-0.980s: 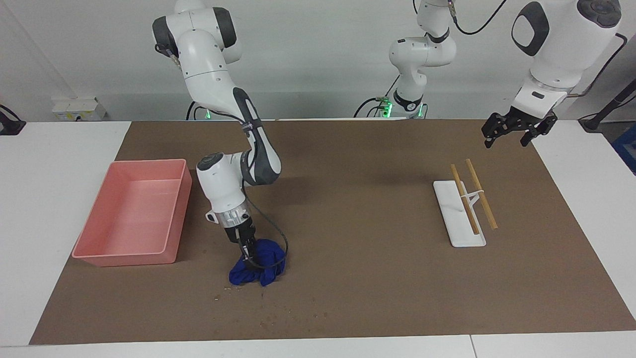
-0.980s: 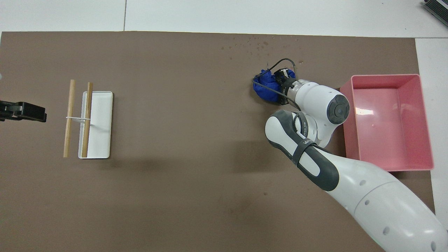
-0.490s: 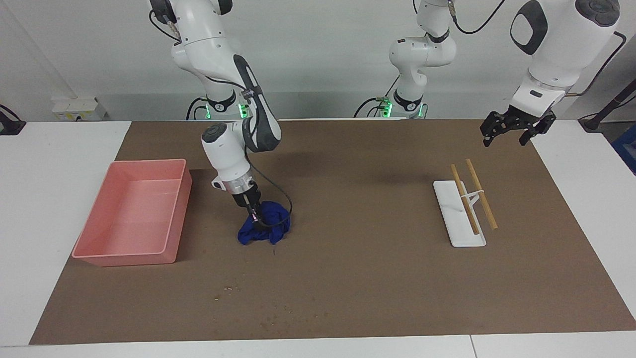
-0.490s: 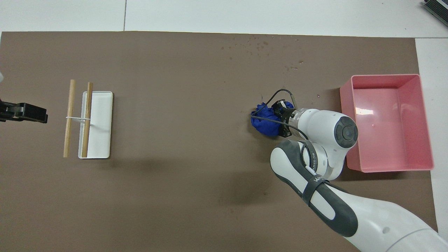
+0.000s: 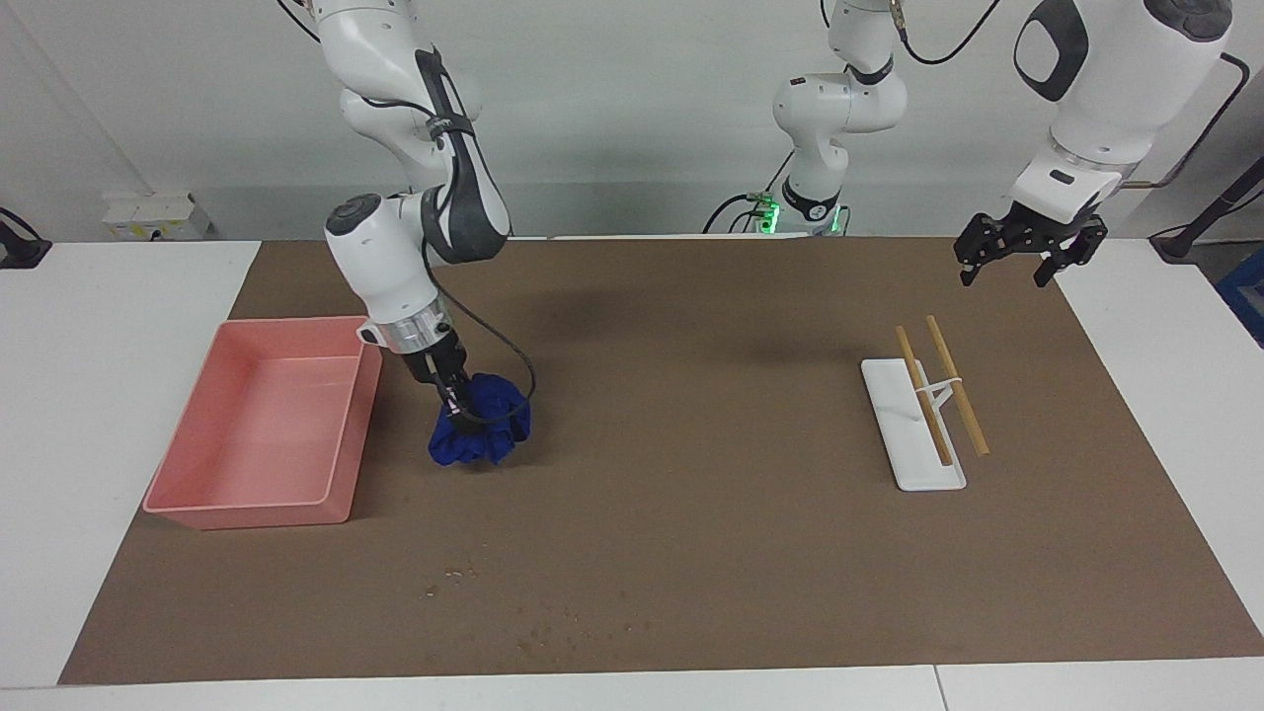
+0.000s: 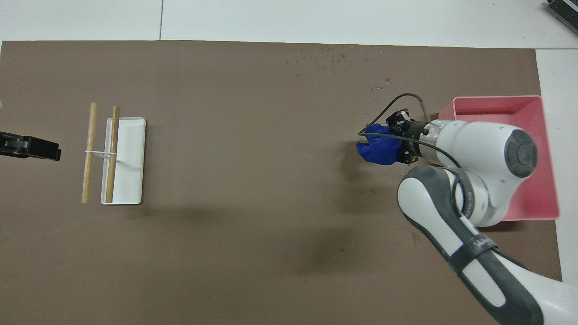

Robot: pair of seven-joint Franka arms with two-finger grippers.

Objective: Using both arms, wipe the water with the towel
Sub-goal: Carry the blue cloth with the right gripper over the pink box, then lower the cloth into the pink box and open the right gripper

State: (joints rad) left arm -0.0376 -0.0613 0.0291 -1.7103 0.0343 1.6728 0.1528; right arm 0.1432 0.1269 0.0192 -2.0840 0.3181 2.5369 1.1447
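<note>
I'm holding the towel bunched in the right gripper, jaws clamped on it, beside the bin. Water is lying farther out than the bin; I'm carrying the towel toward the bin. Left gripper is waiting, jaws apart.

Our right arm bends down from its base with the white forearm tilted and the silver wrist ring low, and our black two-finger right gripper points down toward the table, its fingers pinched into the bunched deep-blue soft towel. A dark cable loops out from that wrist. Our left arm waits raised at its own end of the table, and our black left gripper hangs in the air with its fingers spread apart.
</note>
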